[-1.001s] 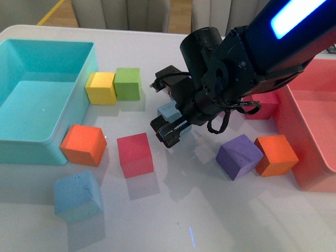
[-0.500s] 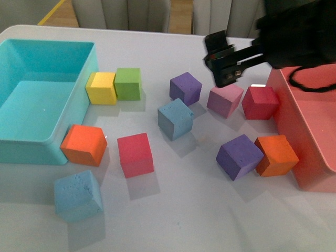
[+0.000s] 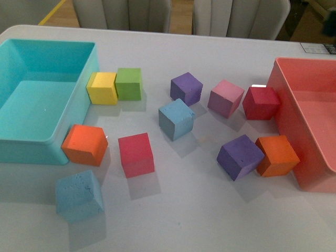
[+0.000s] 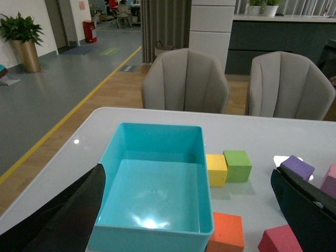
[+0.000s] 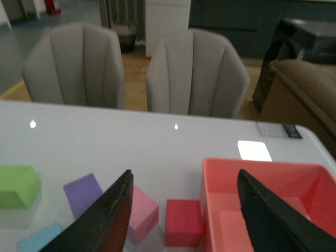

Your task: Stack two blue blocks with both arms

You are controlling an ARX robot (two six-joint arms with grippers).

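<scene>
- Two blue blocks lie well apart on the white table (image 3: 210,220), and neither rests on the other, so the stack is not yet begun.
- One, the centre blue block (image 3: 176,118), sits just left of the middle of the front view and is turned askew. The lower-left blue block (image 3: 79,194) sits alone near the bottom left corner.
- Neither arm shows in the front view, save for a blurred bit of the right one at the top right edge. Both seem held high and back, probably to leave the whole table open to that camera.
- The left gripper (image 4: 187,178) has its fingers spread wide at the bottom corners of its wrist view, with nothing between them. It looks down over the turquoise bin (image 4: 202,157).
- The right gripper (image 5: 185,178) is likewise parted and empty. The red bin (image 5: 210,210) is at the lower right of its view, and a sliver of light blue at the bottom left is likely the centre block.
- The split suits one block per arm: the lower-left one for the left arm, the centre one for the right.
- A purple cube (image 3: 186,88) stands just above the centre block, so fingers closing there have little room on that side.
</scene>
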